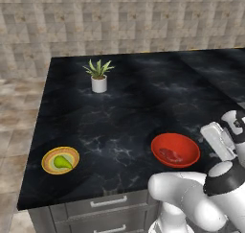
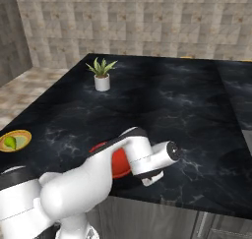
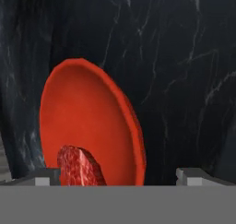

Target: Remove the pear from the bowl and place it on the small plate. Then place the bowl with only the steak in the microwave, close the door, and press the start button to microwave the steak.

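with the gripper (image 3: 117, 176) spread wide and empty, the glossy, rigid bowl (image 1: 175, 150) is best taken by its thin rim, kept level for the steak (image 1: 171, 155).

glossy red bowl (image 1: 175, 150), marbled pink steak (image 1: 170, 155), green pear (image 1: 61, 162) (on orange-rimmed small plate (image 1: 49, 157)), white-veined black counter (image 1: 139, 102).

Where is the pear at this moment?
The pear lies on the small plate, near the counter's front left corner in the left base view, far left of the bowl.
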